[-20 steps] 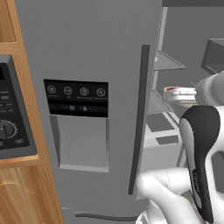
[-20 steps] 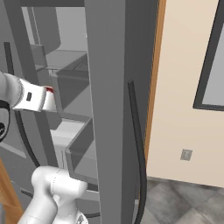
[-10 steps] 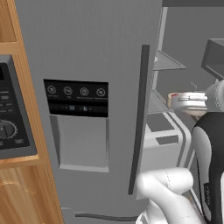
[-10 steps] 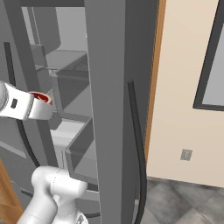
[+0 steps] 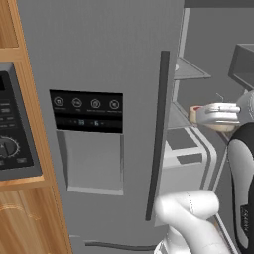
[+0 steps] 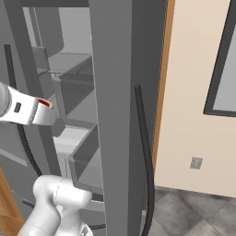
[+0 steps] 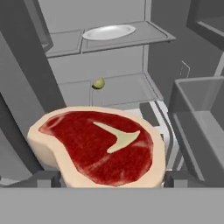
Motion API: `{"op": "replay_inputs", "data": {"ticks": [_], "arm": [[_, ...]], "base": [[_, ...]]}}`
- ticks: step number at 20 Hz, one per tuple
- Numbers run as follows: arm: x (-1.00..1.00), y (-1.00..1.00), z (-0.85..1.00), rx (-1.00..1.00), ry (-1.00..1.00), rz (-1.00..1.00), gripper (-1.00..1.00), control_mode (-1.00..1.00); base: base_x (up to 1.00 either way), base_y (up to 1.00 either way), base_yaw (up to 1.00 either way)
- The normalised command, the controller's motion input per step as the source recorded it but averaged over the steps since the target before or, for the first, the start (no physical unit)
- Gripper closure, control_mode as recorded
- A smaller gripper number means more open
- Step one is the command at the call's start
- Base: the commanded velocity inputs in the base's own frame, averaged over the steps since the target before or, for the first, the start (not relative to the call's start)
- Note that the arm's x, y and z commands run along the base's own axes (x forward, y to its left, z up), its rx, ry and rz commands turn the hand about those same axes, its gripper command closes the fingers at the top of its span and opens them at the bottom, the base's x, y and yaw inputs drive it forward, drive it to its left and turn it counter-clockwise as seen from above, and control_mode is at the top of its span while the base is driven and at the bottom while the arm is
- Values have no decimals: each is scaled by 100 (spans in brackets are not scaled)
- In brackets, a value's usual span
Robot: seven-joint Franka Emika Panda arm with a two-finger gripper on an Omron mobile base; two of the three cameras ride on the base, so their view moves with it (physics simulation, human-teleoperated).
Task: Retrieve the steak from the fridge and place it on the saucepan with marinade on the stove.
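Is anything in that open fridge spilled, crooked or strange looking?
Nothing looks spilled or damaged. The steak is held between the gripper's fingers. Deeper in the fridge, a white plate sits level on an upper shelf, and a small green item rests alone on the shelf below.

The fridge (image 5: 114, 74) stood open on its right half. Inside, the steak (image 7: 98, 146) filled the near foreground; a door bin (image 7: 201, 118) crowded one side. Beyond, shelf space lay open around a small green fruit (image 7: 99, 83) and a plate (image 7: 108, 31).
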Motion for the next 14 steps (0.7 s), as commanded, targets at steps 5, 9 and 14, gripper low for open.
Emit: {"op": "replay_inputs", "data": {"ticks": [5,9,14], "arm": [[-13,2,0,-8,0,0,100,-100],[-9,0,0,-4,4,0,100,-100],[-4,2,0,-1,8,0,100,-100]], "base": [[0,0,0],[0,0,0],[0,0,0]]}}
